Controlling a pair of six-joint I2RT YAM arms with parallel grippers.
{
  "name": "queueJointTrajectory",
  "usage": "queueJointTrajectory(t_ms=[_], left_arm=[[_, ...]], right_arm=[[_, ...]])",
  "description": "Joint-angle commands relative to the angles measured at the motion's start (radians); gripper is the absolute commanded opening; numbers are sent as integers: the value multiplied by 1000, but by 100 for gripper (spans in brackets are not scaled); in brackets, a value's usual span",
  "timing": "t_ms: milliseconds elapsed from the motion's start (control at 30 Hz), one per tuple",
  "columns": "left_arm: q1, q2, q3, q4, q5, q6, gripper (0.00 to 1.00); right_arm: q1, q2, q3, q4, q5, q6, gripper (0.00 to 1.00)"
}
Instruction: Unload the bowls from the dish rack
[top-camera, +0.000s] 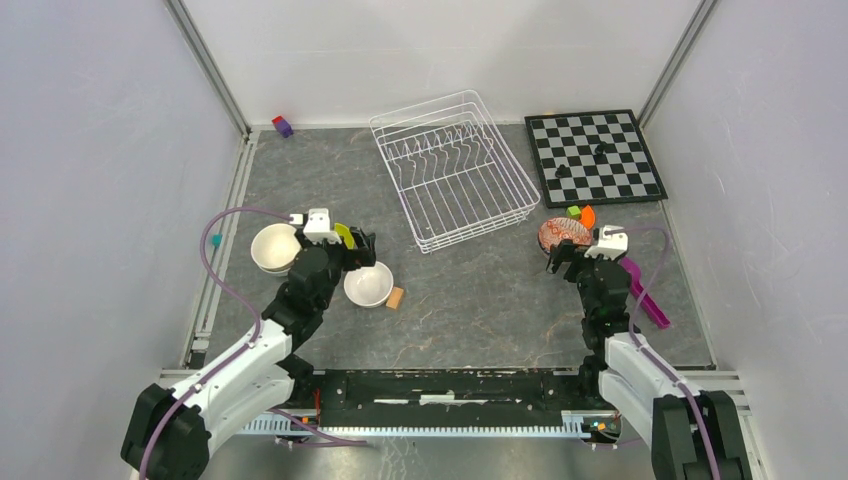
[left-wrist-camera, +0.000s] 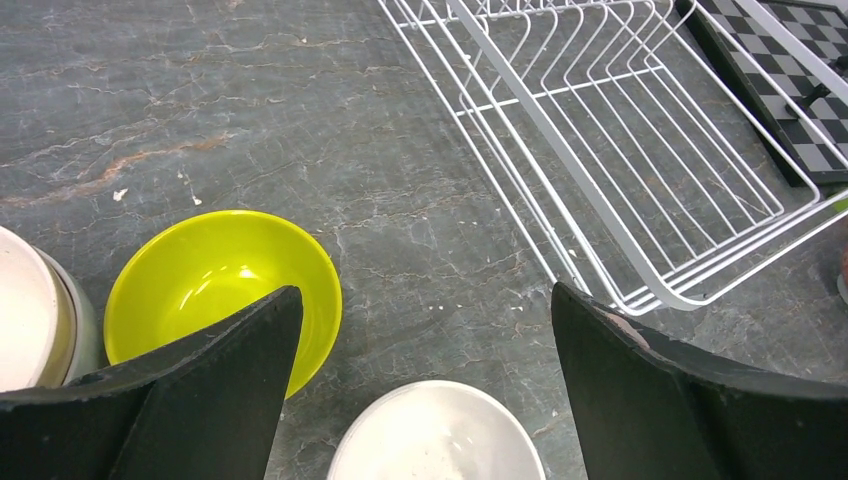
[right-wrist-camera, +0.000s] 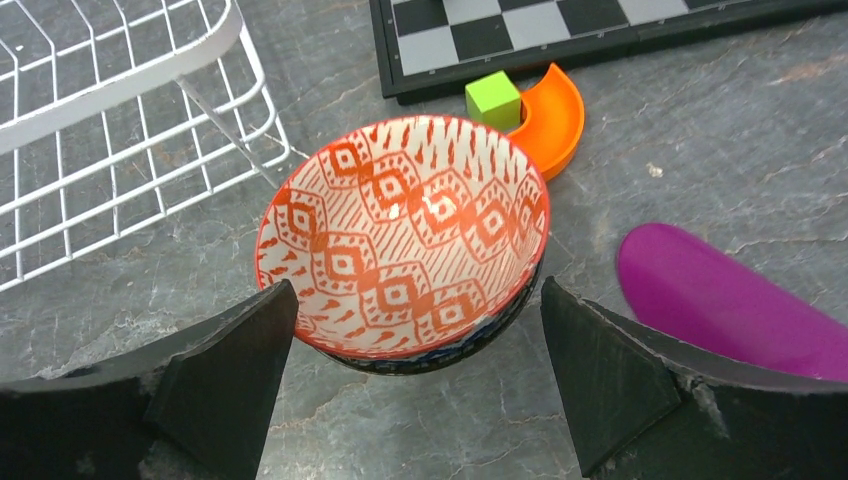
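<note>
The white wire dish rack (top-camera: 450, 170) stands empty at the back middle; it also shows in the left wrist view (left-wrist-camera: 620, 150) and the right wrist view (right-wrist-camera: 110, 130). My left gripper (top-camera: 360, 248) (left-wrist-camera: 425, 300) is open and empty, above the table between the lime-yellow bowl (left-wrist-camera: 220, 285) and a white bowl (top-camera: 368, 284) (left-wrist-camera: 435, 435). Another white bowl sits stacked in a tan bowl (top-camera: 275, 247) (left-wrist-camera: 30, 320). My right gripper (top-camera: 556, 258) (right-wrist-camera: 418, 290) is open, just short of the red-patterned bowl (top-camera: 563, 235) (right-wrist-camera: 400, 230). That bowl sits in a dark blue-rimmed bowl (right-wrist-camera: 440, 355).
A chessboard (top-camera: 595, 155) (right-wrist-camera: 600, 25) lies at the back right. A green cube (right-wrist-camera: 493, 100) and an orange curved piece (right-wrist-camera: 555, 120) lie behind the red bowl. A purple utensil (top-camera: 645, 295) (right-wrist-camera: 720, 300) lies to its right. A tan block (top-camera: 396, 297) lies by the white bowl.
</note>
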Motion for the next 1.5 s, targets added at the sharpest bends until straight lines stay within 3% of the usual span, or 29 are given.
queueJointTrajectory(t_ms=[0, 200, 500, 600, 700, 800, 1000, 1467], left_arm=[[-2, -11, -11, 54, -11, 67, 100], [-1, -14, -12, 47, -19, 76, 100], [-1, 4, 2, 51, -25, 86, 100], [-1, 16, 5, 51, -28, 84, 100], [-2, 17, 1, 52, -34, 88, 100], [-1, 24, 0, 55, -39, 99, 100], [-1, 33, -2, 57, -53, 104, 100], [-1, 56, -8, 72, -74, 117, 100]], right_arm=[[-5, 49, 34, 17, 8, 63, 98], [-7, 76, 9, 72, -20, 77, 98], [-5, -76, 55, -3, 36, -102, 98], [-5, -108, -5, 82, 97, -206, 98], [-5, -121, -129, 278, 58, -320, 98], [-4, -61, -204, 448, -19, -399, 98], [-5, 136, -233, 620, -13, -359, 98], [-5, 322, -213, 743, 38, -412, 98]])
